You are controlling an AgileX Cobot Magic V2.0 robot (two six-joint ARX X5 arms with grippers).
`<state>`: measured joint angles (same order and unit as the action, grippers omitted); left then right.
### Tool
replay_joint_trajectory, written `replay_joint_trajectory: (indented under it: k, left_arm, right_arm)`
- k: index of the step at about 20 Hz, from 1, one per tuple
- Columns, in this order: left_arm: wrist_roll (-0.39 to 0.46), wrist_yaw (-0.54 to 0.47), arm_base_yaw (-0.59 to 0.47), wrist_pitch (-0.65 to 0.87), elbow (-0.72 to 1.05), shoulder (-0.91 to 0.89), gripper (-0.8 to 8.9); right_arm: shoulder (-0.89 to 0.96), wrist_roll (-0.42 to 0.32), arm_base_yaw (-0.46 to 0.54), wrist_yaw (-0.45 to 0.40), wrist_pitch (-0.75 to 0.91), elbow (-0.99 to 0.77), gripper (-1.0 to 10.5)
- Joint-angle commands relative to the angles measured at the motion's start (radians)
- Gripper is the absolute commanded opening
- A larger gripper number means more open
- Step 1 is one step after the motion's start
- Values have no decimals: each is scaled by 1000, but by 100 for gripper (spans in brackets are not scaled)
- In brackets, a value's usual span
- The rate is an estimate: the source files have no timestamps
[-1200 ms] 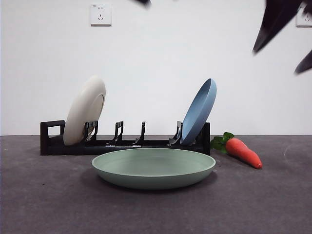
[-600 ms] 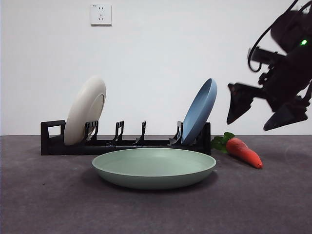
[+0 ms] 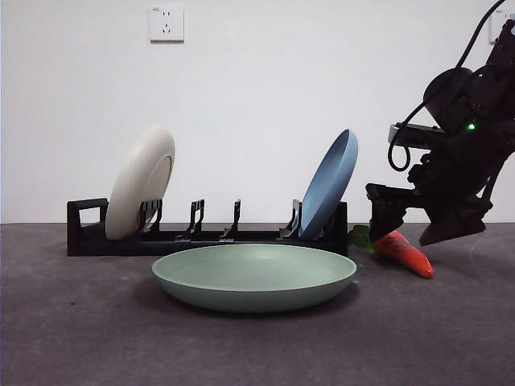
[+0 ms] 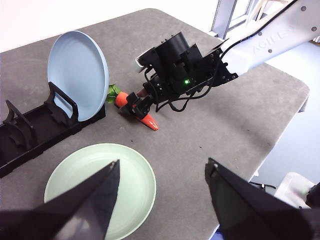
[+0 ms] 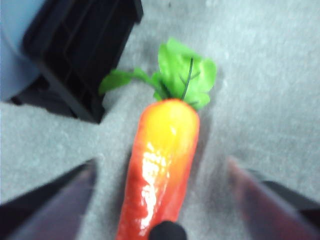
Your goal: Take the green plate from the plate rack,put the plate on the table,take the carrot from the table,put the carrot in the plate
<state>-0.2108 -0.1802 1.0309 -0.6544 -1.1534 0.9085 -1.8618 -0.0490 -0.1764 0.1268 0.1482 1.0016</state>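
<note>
The green plate [image 3: 254, 277] lies flat on the table [image 3: 80, 322] in front of the plate rack [image 3: 88, 229]; it also shows in the left wrist view [image 4: 100, 190]. The carrot [image 3: 410, 256] lies on the table right of the rack, leaves toward the rack. My right gripper [image 3: 417, 229] is low over it, open, one jaw on each side of the carrot [image 5: 160, 165], not closed on it. My left gripper [image 4: 162, 167] is open and empty, high above the table, and is out of the front view.
The rack [image 4: 30, 135] holds a cream-white plate [image 3: 141, 181] at its left end and a blue plate [image 3: 330, 181] at its right end, close to the carrot's leaves [image 5: 182, 70]. The table's edge [image 4: 280, 125] runs beyond the right arm.
My right arm has come down from the top right corner to the carrot, with its jaws open and now on either side of it. Plates, rack and carrot have not moved.
</note>
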Motion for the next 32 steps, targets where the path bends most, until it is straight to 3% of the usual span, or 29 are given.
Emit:
replay_joint_trajectory:
  k: [1, 5, 7, 10, 15, 20, 25, 32]
  left_arm:
    - [-6, 0, 4, 2, 3, -2, 292]
    - [-6, -1, 4, 2, 3, -2, 292]
    - [-6, -2, 4, 2, 3, -2, 292]
    - [-6, -2, 3, 2, 3, -2, 292]
    - [-5, -24, 3, 1, 3, -2, 292]
    - [-3, -29, 3, -7, 3, -2, 292]
    - [-1, -29, 3, -31, 3, -2, 291]
    - [1, -27, 3, -45, 3, -2, 291]
  right_arm:
    - [-12, -4, -2, -2, -16, 3, 280]
    - [-32, 3, -2, -2, -27, 3, 248]
    - [-32, 6, -2, 5, -24, 3, 94]
    - [-32, 7, -2, 5, -26, 3, -14]
    - [21, 60, -1, -1, -82, 3, -12]
    - [310, 86, -7, 4, -287, 3, -12]
    - [523, 86, -134, 29, -429, 3, -12]
    - [365, 102, -401, 23, -357, 3, -12]
